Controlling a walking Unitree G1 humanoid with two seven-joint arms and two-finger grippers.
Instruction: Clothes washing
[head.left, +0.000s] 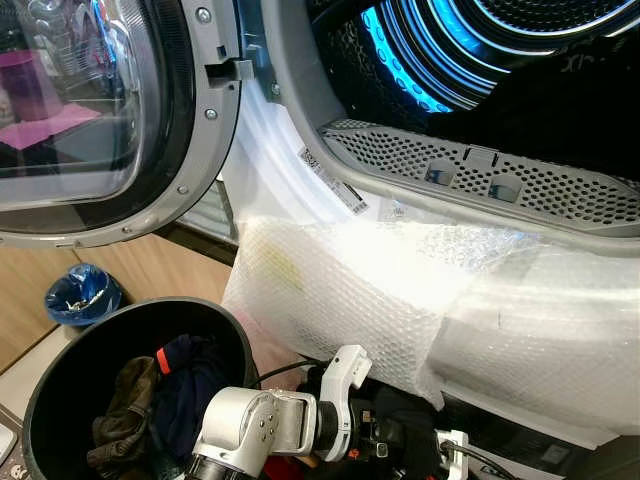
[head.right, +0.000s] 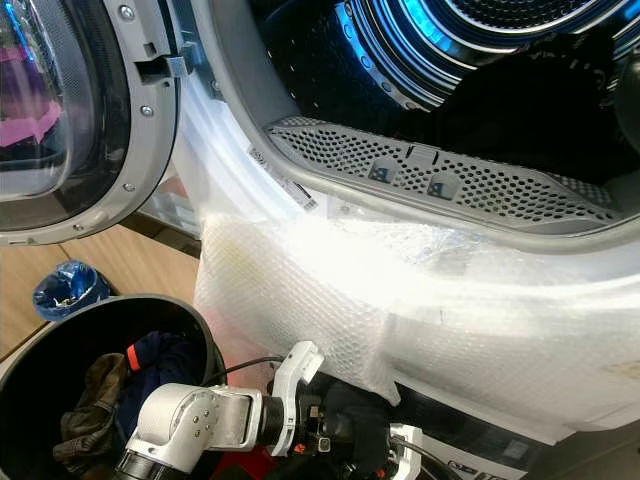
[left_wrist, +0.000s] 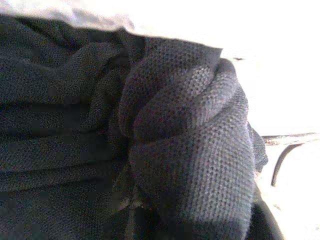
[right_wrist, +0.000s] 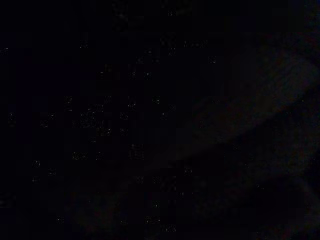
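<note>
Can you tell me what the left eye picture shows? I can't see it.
A washing machine's open drum glows blue above bubble wrap. Below, the robot's silver left arm reaches beside a black basket holding clothes.

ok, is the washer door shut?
No, the washer door is swung wide open to the robot's left, leaving the blue-lit drum exposed behind the perforated rim.
</note>
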